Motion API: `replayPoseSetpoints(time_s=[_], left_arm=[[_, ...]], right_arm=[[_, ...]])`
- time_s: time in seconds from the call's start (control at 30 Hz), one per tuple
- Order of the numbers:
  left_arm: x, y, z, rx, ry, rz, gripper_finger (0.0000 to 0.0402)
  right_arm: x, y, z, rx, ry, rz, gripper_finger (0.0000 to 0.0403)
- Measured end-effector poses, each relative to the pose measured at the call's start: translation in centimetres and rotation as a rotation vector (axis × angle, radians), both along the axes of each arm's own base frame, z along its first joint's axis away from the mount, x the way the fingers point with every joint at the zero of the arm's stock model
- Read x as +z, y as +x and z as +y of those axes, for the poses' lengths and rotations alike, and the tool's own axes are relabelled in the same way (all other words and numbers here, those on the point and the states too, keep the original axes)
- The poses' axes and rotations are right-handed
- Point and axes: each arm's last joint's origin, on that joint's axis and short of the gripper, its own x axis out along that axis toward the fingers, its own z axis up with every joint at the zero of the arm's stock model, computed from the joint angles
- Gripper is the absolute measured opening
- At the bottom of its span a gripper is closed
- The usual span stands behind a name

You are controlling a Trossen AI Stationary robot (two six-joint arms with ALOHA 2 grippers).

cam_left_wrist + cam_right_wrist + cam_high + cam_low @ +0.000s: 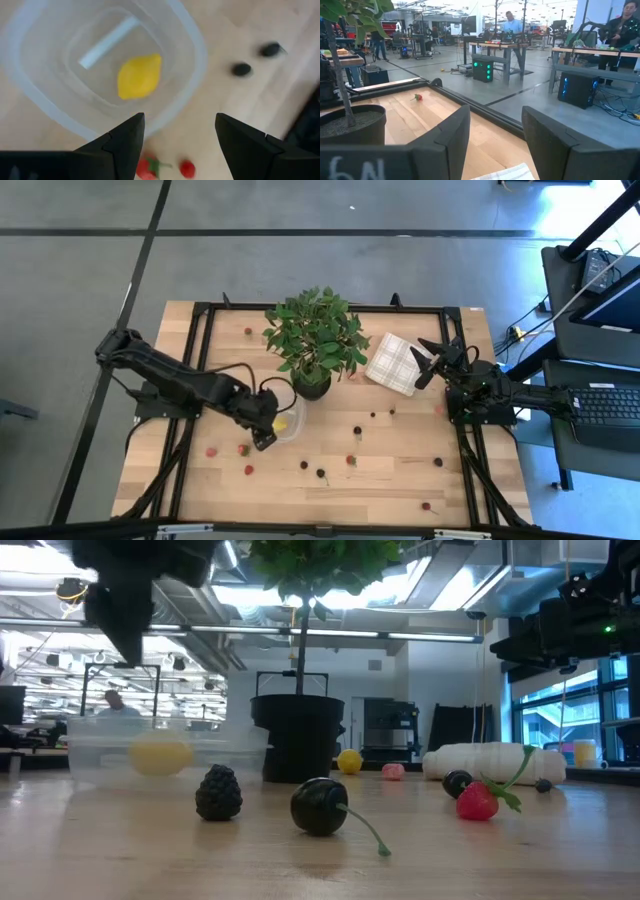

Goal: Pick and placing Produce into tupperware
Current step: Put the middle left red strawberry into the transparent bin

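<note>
The clear tupperware [290,424] stands on the wooden table just in front of the plant pot, with one yellow lemon [139,75] lying in it. My left gripper [264,436] hangs open above its near-left rim, raised off the table [115,600]; in the left wrist view [180,120] its fingers frame the rim and bare wood. Two red berries [187,168] lie below it. More produce is scattered on the table: a blackberry [218,792], a cherry [320,806], a strawberry [478,800]. My right gripper [430,360] waits open over the checked cloth's right edge [495,115].
A leafy potted plant [315,340] stands mid-table, right behind the tupperware. A folded white checked cloth [397,363] lies to its right. Berries dot the near half of the table [351,461] [437,462] [426,506]. A black frame [200,330] runs around the tabletop. People stand in the room beyond.
</note>
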Motion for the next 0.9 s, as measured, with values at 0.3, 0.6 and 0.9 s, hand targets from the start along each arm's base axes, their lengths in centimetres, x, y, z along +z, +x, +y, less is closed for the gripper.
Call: replayPoseSetpoints(time_s=[0.3,0.6,0.9], left_arm=[[-0.3,-1.0,-3.4,-0.138,-0.005,-0.008,0.0235],[-0.9,-2.3,-6.3,-0.184,-0.002,0.018,0.0235],[-2.7,-3.1,-7.5,0.038,0.036,0.137,0.0235]], right_arm=[[0.0,0.0,0.0,0.000,0.001,-0.001,0.0182],[0.0,0.0,0.0,0.000,0.001,-0.001,0.0182],[0.0,0.0,0.0,0.001,0.002,-0.003,0.0182]])
